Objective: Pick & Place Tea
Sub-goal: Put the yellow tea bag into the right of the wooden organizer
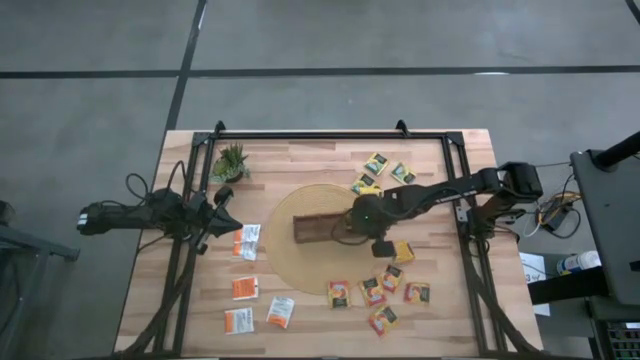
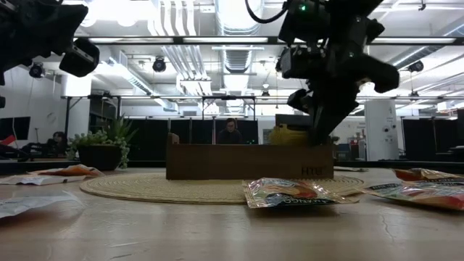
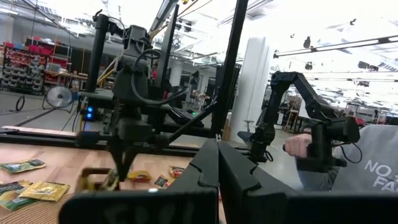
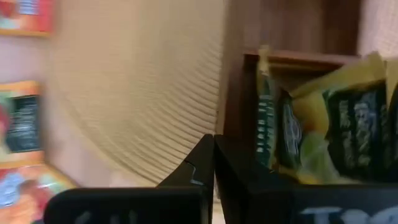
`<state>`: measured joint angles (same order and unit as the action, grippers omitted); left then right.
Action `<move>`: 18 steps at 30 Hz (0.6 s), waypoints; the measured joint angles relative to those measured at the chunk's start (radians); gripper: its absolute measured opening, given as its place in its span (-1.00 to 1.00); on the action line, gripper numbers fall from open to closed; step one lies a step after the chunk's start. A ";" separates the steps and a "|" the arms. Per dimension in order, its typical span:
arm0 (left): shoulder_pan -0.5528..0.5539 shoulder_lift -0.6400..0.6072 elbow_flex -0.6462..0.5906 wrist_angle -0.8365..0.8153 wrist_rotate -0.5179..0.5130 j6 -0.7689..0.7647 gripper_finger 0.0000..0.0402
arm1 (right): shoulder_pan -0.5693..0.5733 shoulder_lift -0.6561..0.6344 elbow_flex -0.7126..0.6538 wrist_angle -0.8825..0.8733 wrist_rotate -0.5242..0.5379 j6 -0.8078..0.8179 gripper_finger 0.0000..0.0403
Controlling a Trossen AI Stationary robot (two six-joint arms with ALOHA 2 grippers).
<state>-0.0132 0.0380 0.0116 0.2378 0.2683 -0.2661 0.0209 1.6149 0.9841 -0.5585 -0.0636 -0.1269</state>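
Yellow-green tea sachets point(image 4: 329, 134) stand in the wooden tray point(image 1: 318, 229) on the round woven mat point(image 1: 300, 265) at the surface's centre; right gripper point(image 1: 350, 232) above, jaws apparently pressed together, empty. Left gripper point(image 1: 222, 208) waits at nine o'clock, jaws closed.

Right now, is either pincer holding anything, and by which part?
Nothing is held. The right pincer is shut empty beside the yellow-green sachets in the tray; the left pincer is shut empty too.
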 joint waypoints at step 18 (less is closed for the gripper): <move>0.000 0.000 0.000 0.000 0.000 0.000 -1.00 | 0.001 -0.070 0.003 0.018 0.408 0.030 -0.96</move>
<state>-0.0135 0.0380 0.0117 0.2379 0.2683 -0.2658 0.0216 1.5452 0.9870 -0.5400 0.3441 -0.0967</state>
